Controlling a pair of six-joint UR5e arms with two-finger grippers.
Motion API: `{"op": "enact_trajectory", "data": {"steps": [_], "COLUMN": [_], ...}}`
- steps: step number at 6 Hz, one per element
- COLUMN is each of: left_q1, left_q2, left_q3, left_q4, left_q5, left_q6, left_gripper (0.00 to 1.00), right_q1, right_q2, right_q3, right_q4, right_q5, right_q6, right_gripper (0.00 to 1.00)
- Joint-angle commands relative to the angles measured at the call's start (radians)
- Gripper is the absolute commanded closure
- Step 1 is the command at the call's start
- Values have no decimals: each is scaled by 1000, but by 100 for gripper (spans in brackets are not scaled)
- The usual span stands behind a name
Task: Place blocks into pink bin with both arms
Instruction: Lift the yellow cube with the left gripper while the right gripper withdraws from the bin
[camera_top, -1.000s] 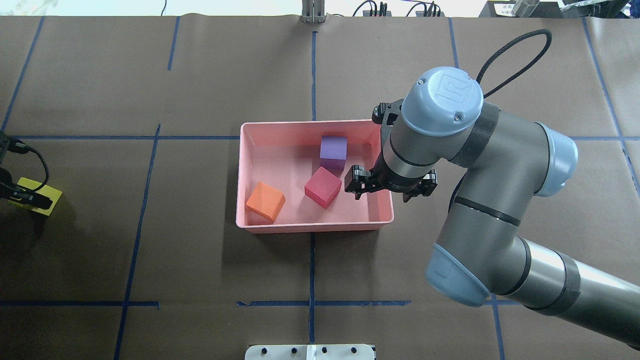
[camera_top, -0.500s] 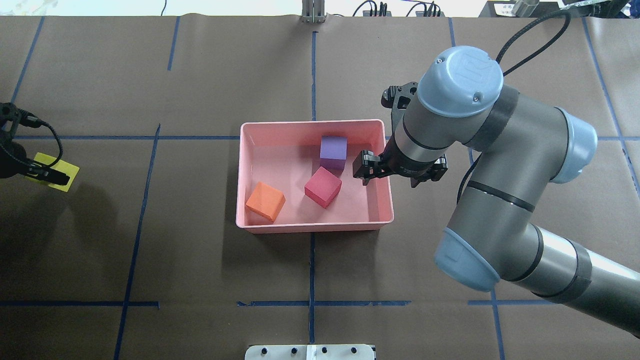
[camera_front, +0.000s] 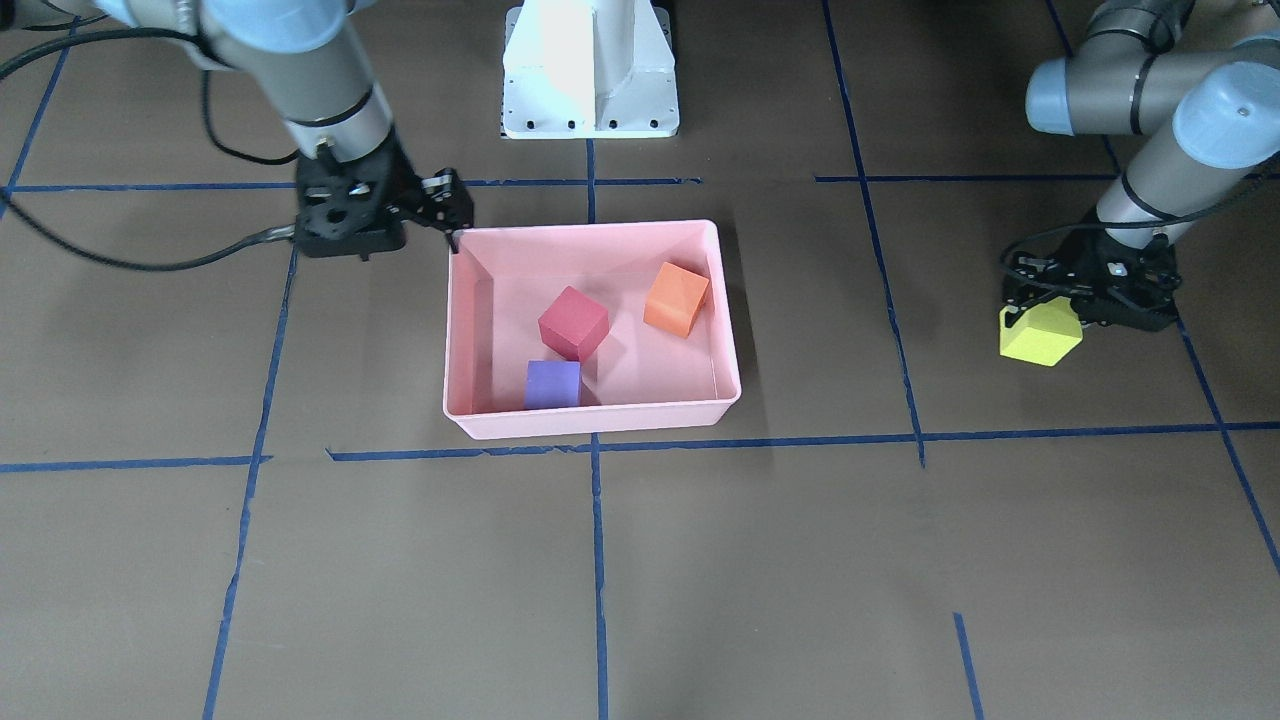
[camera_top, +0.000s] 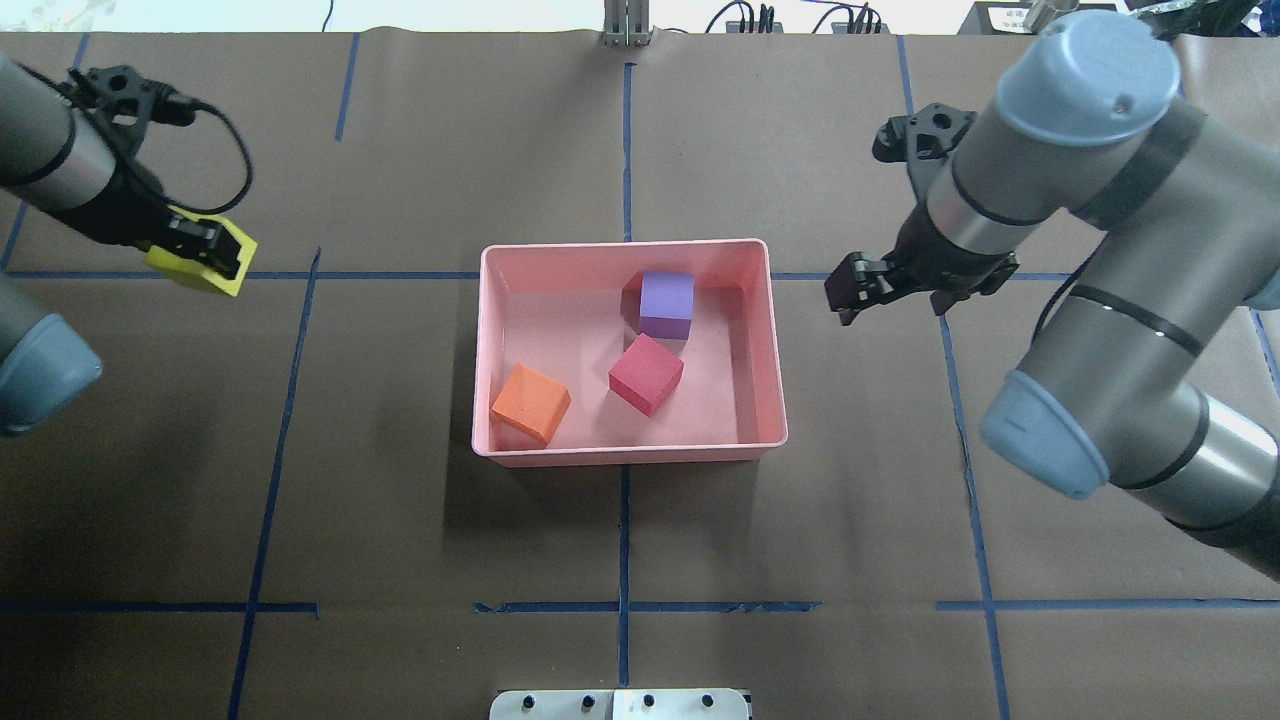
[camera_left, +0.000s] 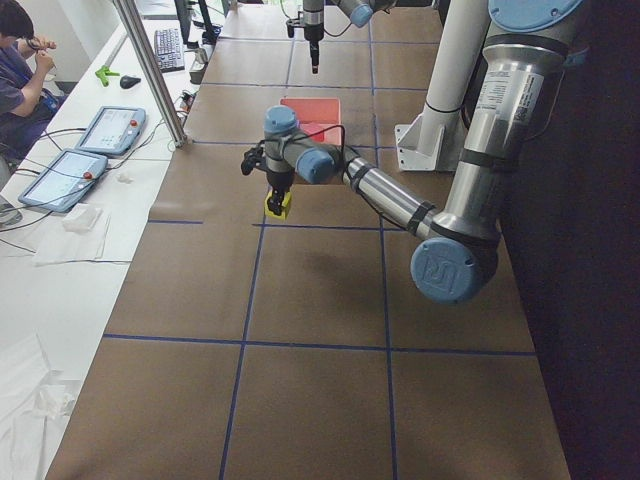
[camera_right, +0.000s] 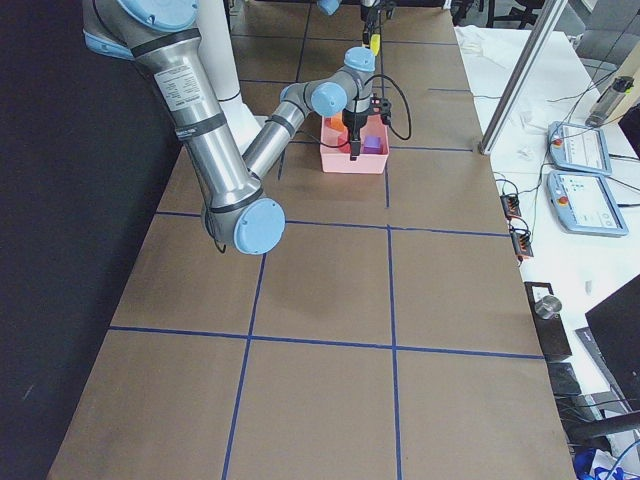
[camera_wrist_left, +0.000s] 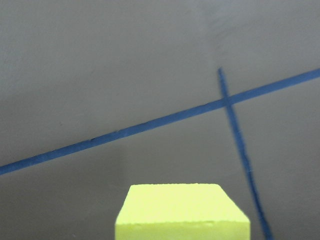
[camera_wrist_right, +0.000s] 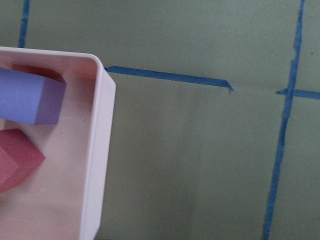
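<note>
The pink bin (camera_top: 630, 455) sits mid-table, also in the front view (camera_front: 590, 415). Inside lie the purple block (camera_top: 667, 303), the red block (camera_top: 646, 373) and the orange block (camera_top: 530, 402). My left gripper (camera_top: 205, 250) is shut on the yellow-green block (camera_top: 198, 270) and holds it above the table, well left of the bin; the block also fills the bottom of the left wrist view (camera_wrist_left: 182, 212). My right gripper (camera_top: 915, 290) is open and empty, just right of the bin's far right corner. The right wrist view shows the bin's rim (camera_wrist_right: 95, 160).
The white pedestal base (camera_front: 590, 70) stands on the robot's side of the bin. Blue tape lines cross the brown table cover. A metal post (camera_top: 627, 25) stands at the far edge. An operator (camera_left: 20, 60) sits with tablets beyond the table's far side.
My left gripper has carried the yellow-green block up and toward the far right, closer to the bin. My right gripper has drawn out of the bin to the right and stays open.
</note>
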Motion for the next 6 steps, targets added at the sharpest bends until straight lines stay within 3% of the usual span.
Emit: {"op": "enact_trajectory", "data": {"steps": [1, 2, 3, 4, 6], "left_q1": [168, 233, 284, 293, 306], "left_q2": [-215, -333, -435, -511, -499], "left_q3": [1, 65, 169, 253, 236], "left_q4": [136, 136, 132, 121, 124], "left_q5": [6, 93, 116, 120, 162], "left_q6": [-289, -402, -476, -519, -529], "left_gripper": [39, 39, 39, 3, 0], "right_q1": [141, 227, 280, 291, 291], "right_q2": [-143, -220, -276, -294, -304], "right_q3": [17, 16, 14, 17, 19], "right_q4": [6, 8, 8, 9, 9], "right_q5": [65, 88, 117, 119, 116], "right_q6": [-293, -489, -608, -632, -632], "right_gripper": [0, 0, 0, 0, 0]}}
